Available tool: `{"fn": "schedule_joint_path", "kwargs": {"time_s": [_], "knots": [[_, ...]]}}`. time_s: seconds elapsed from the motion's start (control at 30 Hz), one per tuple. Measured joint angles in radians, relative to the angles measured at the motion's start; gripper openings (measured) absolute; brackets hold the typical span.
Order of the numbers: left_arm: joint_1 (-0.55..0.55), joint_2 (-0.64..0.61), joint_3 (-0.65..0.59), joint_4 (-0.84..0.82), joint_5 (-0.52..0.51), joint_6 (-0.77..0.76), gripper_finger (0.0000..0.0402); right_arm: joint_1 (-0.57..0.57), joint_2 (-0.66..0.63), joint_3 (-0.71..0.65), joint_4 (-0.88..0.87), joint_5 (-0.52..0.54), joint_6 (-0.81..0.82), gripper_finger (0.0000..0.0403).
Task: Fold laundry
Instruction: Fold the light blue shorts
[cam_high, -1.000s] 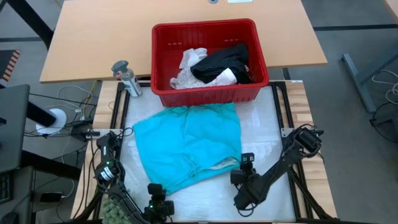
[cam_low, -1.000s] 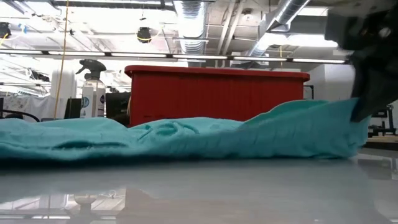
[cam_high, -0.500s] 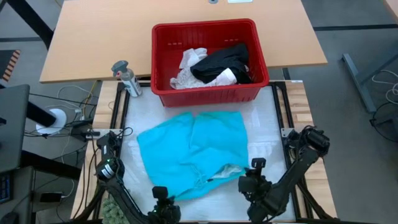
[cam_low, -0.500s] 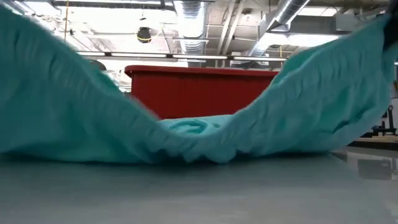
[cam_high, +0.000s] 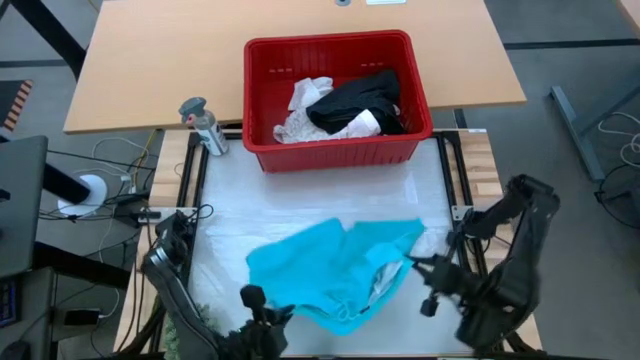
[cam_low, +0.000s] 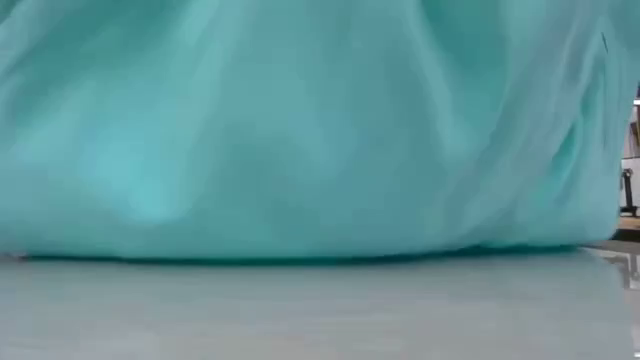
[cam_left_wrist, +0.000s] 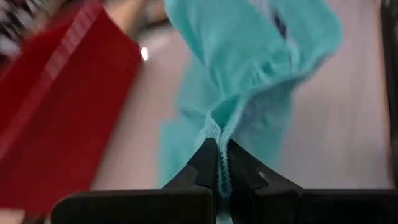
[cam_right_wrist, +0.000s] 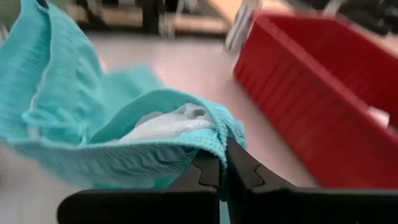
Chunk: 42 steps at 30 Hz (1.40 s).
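Low view: nothing but teal garment (cam_low: 300, 120), a lifted wall of cloth hiding the red basket (cam_high: 338, 100). High view shows the basket beyond the work mat, with black shorts (cam_high: 358, 100) and white pieces (cam_high: 305, 105) inside. Teal garment bunched over the mat's near half; a second ago it lay spread flat just before the basket. Left gripper (cam_left_wrist: 218, 165) pinched tight on its hem. Right gripper (cam_right_wrist: 224, 168) likewise clenched on the waistband edge, white lining showing.

Both arms are dark, jointed, with black housings. Left gripper (cam_left_wrist: 218, 163) and right gripper (cam_right_wrist: 224, 167): matte black, tapered, angular fingers on flat black bars.
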Motion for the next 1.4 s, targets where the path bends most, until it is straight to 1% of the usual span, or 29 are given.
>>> {"fn": "schedule_joint_path", "kwargs": {"time_s": [0.07,0.13,0.23,0.3,0.4,0.57,0.63,0.7,0.8,0.97,1.13,1.3,1.4], "knots": [[-0.001,-0.044,0.009,-0.015,-0.096,0.022,0.0000,0.009,-0.050,0.000,0.000,0.060,-0.017,0.0025],[-0.003,-0.092,0.009,-0.017,-0.179,0.081,0.0000,0.012,-0.094,0.000,0.000,0.108,-0.040,0.0025],[-0.004,-0.171,0.009,-0.017,-0.255,0.148,0.0000,-0.003,-0.154,0.000,0.001,0.166,-0.061,0.0025],[-0.004,-0.222,0.010,-0.017,-0.281,0.180,0.0000,-0.026,-0.189,0.000,0.001,0.191,-0.063,0.0025],[0.006,-0.286,0.010,-0.017,-0.291,0.224,0.0000,-0.085,-0.225,0.000,0.001,0.211,-0.064,0.0025],[0.058,-0.371,0.010,-0.017,-0.300,0.303,0.0000,-0.250,-0.262,0.000,0.001,0.209,-0.098,0.0025],[0.096,-0.392,0.010,-0.017,-0.303,0.357,0.0000,-0.329,-0.266,0.000,0.000,0.184,-0.120,0.0025],[0.145,-0.406,0.009,-0.017,-0.299,0.424,0.0000,-0.407,-0.266,0.000,0.000,0.146,-0.165,0.0025],[0.241,-0.426,0.009,-0.017,-0.262,0.492,0.0000,-0.507,-0.265,0.000,0.001,0.092,-0.234,0.0025],[0.424,-0.438,0.009,-0.017,-0.162,0.619,0.0000,-0.624,-0.265,0.000,0.001,0.090,-0.354,0.0025],[0.611,-0.437,0.009,-0.016,-0.158,0.801,0.0000,-0.713,-0.265,0.000,0.001,0.175,-0.498,0.0025],[0.795,-0.437,0.009,-0.016,-0.162,0.901,0.0000,-0.795,-0.267,0.000,0.001,0.279,-0.660,0.0025],[0.884,-0.437,0.009,-0.014,-0.154,0.961,0.0000,-0.843,-0.280,0.000,0.002,0.347,-0.752,0.0025]]}}
